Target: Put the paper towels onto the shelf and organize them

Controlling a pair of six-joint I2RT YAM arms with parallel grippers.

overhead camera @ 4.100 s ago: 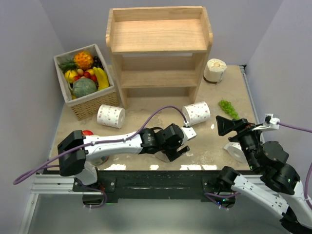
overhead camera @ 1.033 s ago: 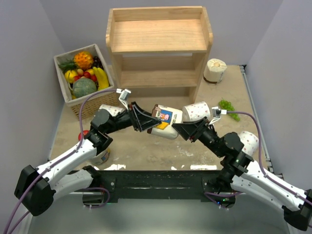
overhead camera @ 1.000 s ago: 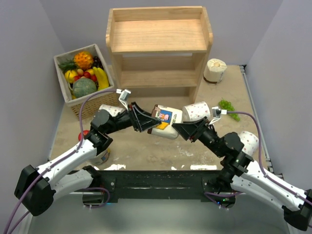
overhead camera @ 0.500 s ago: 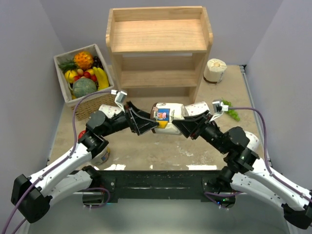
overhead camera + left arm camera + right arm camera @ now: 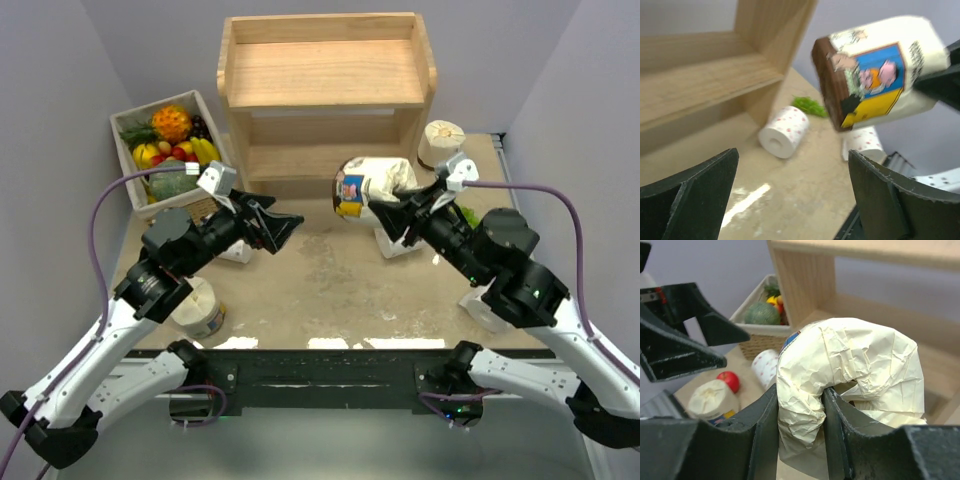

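above the tan table (image 5: 330, 290), at about 1 o'clock from its centre, a cream-wrapped paper towel roll with a brown end and a cartoon label (image 5: 372, 178) is held clear of the surface by the right gripper (image 5: 390, 205). the crumpled wrapper is pinched between the two black fingers (image 5: 762, 425), which are closed onto it so firmly that the paper is dented. the brown end is turned toward 9 o'clock, and the roll is seen in front of the lower tier of the light wooden two-tier shelf (image 5: 325, 90), which stands at 12 o'clock. whether roll and shelf touch cannot be told.

the left gripper (image 5: 283, 230) is found at 8 o'clock of the held roll and apart from it. its fingers (image 5: 690, 200) are spread wide and nothing is held between them.

a white dotted roll (image 5: 400, 243) is seen lying on the table at 6 o'clock of the held roll. a second white dotted roll (image 5: 237, 252) is partly hidden under the left arm, and a third white dotted roll (image 5: 480, 305) is partly hidden by the right arm at 4 o'clock. an upright cream roll (image 5: 442, 143) is placed at 2 o'clock, beside the shelf's right panel. another cream roll (image 5: 198, 307) is seen at 8 o'clock. a wicker fruit basket (image 5: 762, 342) is set at 10 o'clock.
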